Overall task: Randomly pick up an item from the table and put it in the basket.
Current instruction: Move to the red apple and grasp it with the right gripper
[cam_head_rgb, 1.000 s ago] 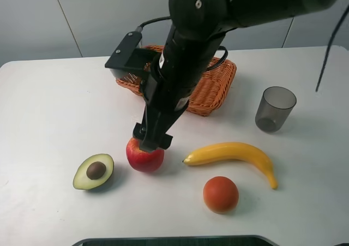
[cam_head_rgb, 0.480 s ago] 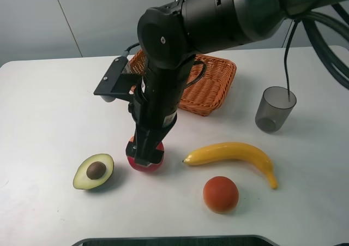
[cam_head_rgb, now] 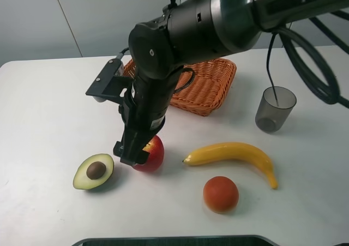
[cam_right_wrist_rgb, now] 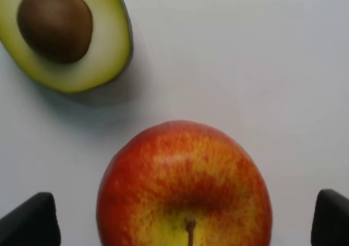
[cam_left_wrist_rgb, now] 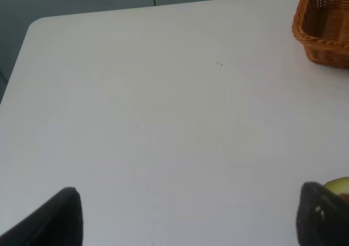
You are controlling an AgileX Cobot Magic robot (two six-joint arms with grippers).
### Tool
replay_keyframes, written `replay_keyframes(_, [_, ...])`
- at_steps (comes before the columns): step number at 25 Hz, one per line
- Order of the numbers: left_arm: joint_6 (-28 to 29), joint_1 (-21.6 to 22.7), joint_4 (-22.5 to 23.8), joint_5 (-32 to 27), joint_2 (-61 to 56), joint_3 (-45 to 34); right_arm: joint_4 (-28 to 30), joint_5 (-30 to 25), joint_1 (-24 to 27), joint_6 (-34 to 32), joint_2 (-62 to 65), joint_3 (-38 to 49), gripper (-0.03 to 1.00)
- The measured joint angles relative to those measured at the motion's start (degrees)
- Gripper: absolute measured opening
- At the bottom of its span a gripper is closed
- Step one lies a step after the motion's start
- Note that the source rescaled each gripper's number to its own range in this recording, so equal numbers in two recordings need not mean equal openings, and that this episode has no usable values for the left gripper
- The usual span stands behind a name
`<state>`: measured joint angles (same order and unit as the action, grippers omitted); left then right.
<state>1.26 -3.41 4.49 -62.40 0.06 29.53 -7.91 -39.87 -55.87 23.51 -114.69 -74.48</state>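
Note:
The red apple (cam_head_rgb: pixel 153 153) with a yellowish patch at its stem sits on the white table (cam_head_rgb: pixel 49 120), between the halved avocado and the banana. My right gripper (cam_head_rgb: pixel 132 152) reaches across from the right and hangs low at the apple's left side. In the right wrist view the apple (cam_right_wrist_rgb: pixel 184 186) lies between the open fingertips (cam_right_wrist_rgb: pixel 27 220), untouched by either as far as I can tell. The wicker basket (cam_head_rgb: pixel 214 87) stands behind the arm, partly hidden. My left gripper (cam_left_wrist_rgb: pixel 188 219) is open and empty over bare table; the basket's corner (cam_left_wrist_rgb: pixel 326 34) shows there.
A halved avocado (cam_head_rgb: pixel 94 171) lies left of the apple, close to the gripper. A banana (cam_head_rgb: pixel 234 153) and an orange-red round fruit (cam_head_rgb: pixel 220 193) lie to the right. A grey translucent cup (cam_head_rgb: pixel 275 108) stands at the far right.
My right arm has swung left and lowered, so the gripper now sits at the apple's left side instead of on top of it. The apple has stayed about where it was.

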Motion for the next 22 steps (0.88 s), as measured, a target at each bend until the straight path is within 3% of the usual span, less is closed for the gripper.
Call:
replay_keyframes(18, [0.0, 0.0, 0.0, 0.0, 0.0, 0.0, 0.2, 3.2, 0.0, -0.3, -5.0, -0.1, 1.00])
replay_keyframes(19, [0.0, 0.0, 0.0, 0.0, -0.1, 0.0, 0.2, 3.2, 0.0, -0.3, -5.0, -0.1, 0.84])
replay_keyframes(21, [0.0, 0.0, 0.0, 0.0, -0.1, 0.0, 0.2, 3.2, 0.0, -0.3, -5.0, -0.2, 0.00])
replay_keyframes(22, [0.0, 0.0, 0.0, 0.0, -0.1, 0.0, 0.2, 3.2, 0.0, -0.3, -5.0, -0.2, 0.06])
